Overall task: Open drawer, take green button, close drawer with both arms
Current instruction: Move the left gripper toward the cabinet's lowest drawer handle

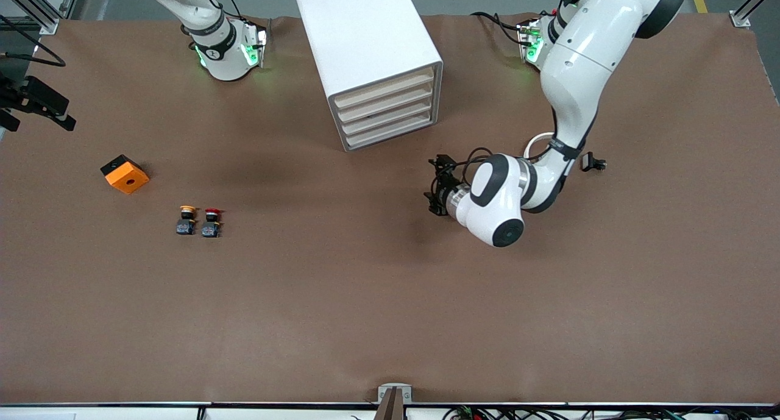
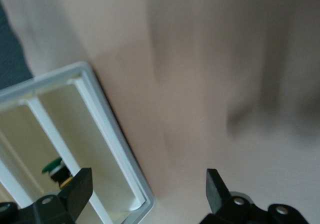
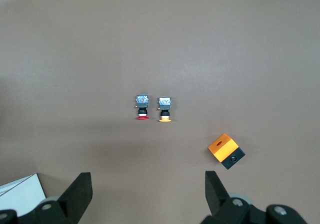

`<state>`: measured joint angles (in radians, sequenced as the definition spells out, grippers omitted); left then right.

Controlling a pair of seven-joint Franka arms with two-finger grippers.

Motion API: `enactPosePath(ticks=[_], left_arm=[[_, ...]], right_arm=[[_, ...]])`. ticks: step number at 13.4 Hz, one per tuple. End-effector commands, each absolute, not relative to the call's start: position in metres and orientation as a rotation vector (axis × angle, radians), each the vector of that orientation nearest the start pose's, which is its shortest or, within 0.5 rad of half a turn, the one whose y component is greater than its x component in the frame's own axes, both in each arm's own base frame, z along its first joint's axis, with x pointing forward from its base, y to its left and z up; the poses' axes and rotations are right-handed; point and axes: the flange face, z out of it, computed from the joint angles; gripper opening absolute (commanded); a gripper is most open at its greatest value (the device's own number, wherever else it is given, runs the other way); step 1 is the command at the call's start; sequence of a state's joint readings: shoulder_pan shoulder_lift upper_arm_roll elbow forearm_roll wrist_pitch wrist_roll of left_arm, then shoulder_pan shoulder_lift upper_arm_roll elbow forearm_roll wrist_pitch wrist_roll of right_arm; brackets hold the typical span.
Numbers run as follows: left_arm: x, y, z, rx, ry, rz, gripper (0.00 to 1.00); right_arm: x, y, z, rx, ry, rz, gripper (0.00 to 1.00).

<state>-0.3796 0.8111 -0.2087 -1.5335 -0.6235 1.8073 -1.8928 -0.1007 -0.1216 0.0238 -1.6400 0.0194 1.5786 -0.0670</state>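
Note:
The white cabinet [image 1: 365, 48] stands near the robots' bases, its four cream drawer fronts [image 1: 387, 112] all pushed in. My left gripper [image 1: 431, 188] is open and empty, low over the table in front of the drawers and apart from them. The left wrist view shows my left gripper [image 2: 147, 186] facing the cabinet's corner [image 2: 100, 108]. There the green-capped button [image 2: 52, 166] shows inside the cream front, partly hidden by one finger [image 2: 80, 184]. My right gripper [image 3: 147, 184] is open and empty, held high near its base.
A yellow-capped button [image 1: 187, 219] and a red-capped button [image 1: 211, 220] stand side by side toward the right arm's end. An orange and black box [image 1: 124, 174] lies beside them. A small black part [image 1: 592, 163] lies by the left arm.

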Motion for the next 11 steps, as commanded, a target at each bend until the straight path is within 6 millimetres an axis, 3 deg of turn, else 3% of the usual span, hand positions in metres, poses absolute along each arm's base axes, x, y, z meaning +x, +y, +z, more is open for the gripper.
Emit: enactPosePath(ticks=[1,3,5,7,10,11], left_arm=[[0.502,-0.423,0.161,1.989,2.417,-1.483,1.0],[0.484,-0.436,0.163,1.965,2.495,-1.586,1.0],[0.468,-0.43,0.163,2.049,2.479,-1.752,0.99],[0.457,-0.431,0.159,2.092,2.473,-1.823,0.86],[0.449,-0.438,0.146,2.008,2.464,-1.939,0.6],[0.448,-0.44,0.147,1.989,2.456,-1.959,0.57]], right_arm=[[0.514,-0.036,0.662,-3.138,0.024,-0.109,1.0],[0.514,-0.036,0.662,-3.14,0.024,-0.109,1.0],[0.514,-0.036,0.662,-3.14,0.024,-0.109,1.0],[0.514,-0.037,0.662,-3.146,0.024,-0.108,1.0],[0.514,-0.036,0.662,-3.146,0.022,-0.108,1.0],[0.514,-0.036,0.662,-3.146,0.022,-0.108,1.0]])
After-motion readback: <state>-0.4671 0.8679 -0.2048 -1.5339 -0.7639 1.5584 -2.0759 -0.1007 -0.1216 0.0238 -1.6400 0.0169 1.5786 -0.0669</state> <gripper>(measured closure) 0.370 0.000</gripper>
